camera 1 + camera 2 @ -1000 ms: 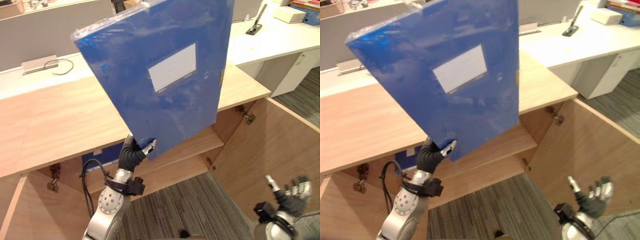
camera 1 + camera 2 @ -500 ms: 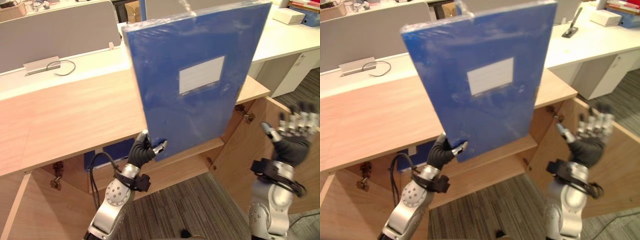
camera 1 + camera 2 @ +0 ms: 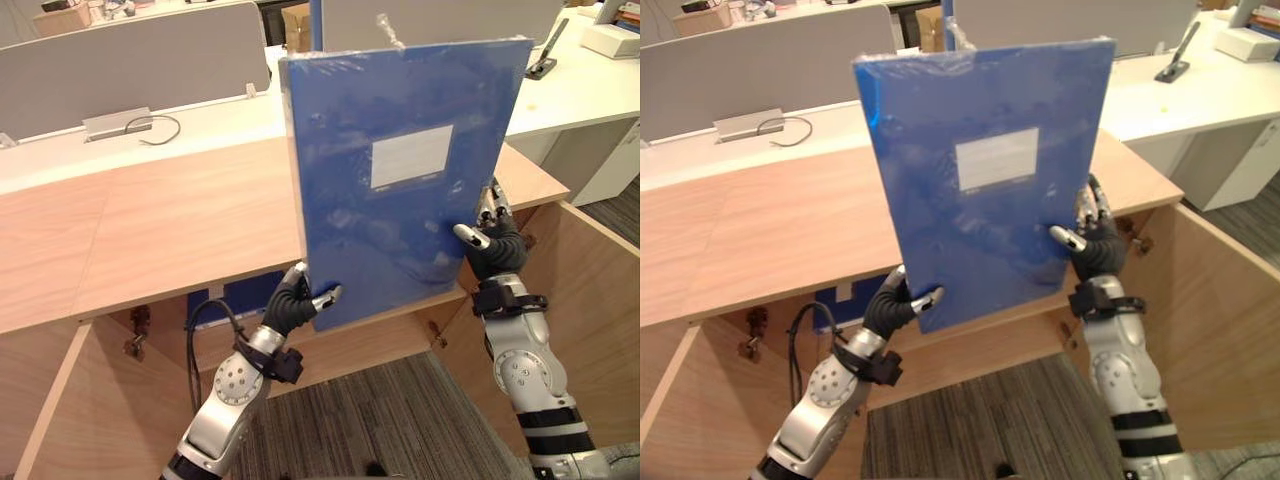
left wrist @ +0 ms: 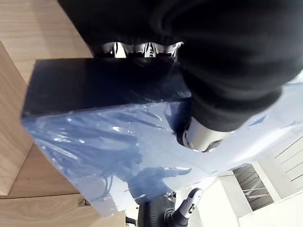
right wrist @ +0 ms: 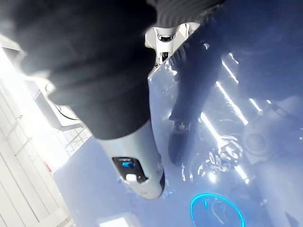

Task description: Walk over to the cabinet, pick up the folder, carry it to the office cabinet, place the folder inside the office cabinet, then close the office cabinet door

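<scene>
A tall, flat blue folder (image 3: pixel 400 230) sealed in glossy clear film, with a white label on its face, is held upright in the air in front of the light wooden cabinet (image 3: pixel 150 230), its lower edge hanging just above the front of the inner shelf (image 3: pixel 990 332). The left hand (image 3: pixel 295 305) is clenched on the folder's lower corner, with the thumb on the front face and the fingers (image 4: pixel 142 48) wrapped behind. The right hand (image 3: pixel 490 250) is open at the opposite edge about halfway up, with the thumb laid over the front and the fingers rising behind it; it has not closed on the folder yet. The cabinet's right door (image 3: pixel 600 300) stands open beside the right arm. The film looks slick and the only grip so far is the left hand's small hold on an edge, so the main risk is probably the folder sliding or pivoting between the hands as it is tipped down. Held this upright it looks too tall for the opening, so its top edge could strike the front lip of the cabinet's top surface and be levered out of the grip. The right arm could also knock the open door on the way in.
</scene>
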Controlling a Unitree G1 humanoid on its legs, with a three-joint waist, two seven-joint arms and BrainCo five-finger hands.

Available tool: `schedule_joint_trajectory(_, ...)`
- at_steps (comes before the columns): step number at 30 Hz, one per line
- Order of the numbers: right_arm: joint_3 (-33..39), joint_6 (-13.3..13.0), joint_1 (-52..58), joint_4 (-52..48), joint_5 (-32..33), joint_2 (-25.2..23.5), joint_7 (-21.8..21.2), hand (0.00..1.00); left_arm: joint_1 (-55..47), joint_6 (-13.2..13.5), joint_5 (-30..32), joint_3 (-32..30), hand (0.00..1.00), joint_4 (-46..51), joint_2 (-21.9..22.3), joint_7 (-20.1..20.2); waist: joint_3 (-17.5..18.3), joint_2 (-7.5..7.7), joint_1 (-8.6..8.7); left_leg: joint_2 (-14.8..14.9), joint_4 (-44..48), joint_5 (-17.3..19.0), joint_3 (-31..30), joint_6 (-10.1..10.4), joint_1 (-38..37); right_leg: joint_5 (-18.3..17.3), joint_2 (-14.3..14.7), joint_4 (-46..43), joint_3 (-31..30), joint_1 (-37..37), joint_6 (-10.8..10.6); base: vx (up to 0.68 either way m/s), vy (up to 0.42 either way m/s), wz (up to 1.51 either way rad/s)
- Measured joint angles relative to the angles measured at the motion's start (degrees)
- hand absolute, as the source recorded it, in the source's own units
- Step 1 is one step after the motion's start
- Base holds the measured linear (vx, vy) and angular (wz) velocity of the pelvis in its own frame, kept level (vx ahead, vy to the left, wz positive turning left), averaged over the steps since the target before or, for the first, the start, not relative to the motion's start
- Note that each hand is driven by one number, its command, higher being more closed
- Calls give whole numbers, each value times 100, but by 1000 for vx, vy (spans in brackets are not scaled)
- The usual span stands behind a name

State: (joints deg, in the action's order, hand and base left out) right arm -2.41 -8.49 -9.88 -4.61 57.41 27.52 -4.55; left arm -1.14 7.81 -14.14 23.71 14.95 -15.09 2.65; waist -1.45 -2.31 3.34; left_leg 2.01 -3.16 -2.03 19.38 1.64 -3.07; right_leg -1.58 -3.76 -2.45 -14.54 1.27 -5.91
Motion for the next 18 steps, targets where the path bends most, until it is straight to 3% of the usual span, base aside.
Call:
schedule_joint_trajectory(9,-690,158,-772,364,8,919,-212,0,21,208,-127,-1,100,0,-246,-117,88,28,-39,-59,-176,-185,-83,-49,5,44,-41,-1,51,47,16,-8,20,3)
schedule_joint_trajectory(16,-1656,409,-1645,954,258,1649,-380,0,37,307,-287,5,100,-164,-516,-121,120,45,-54,-51,-179,-279,-259,-47,68,155,-59,190,242,-31,63,-13,15,12)
schedule_joint_trajectory(17,-1851,470,-1802,1063,378,1763,-440,100,45,312,-352,8,100,-210,-579,-121,134,49,-58,-47,-179,-310,-308,-45,115,173,-59,207,299,-32,70,5,7,16)
schedule_joint_trajectory(18,-1966,503,-1891,1132,444,1817,-460,100,45,312,-378,11,100,-222,-617,-121,133,52,-65,-42,-179,-317,-321,-42,123,177,-55,209,313,-31,73,11,7,15)
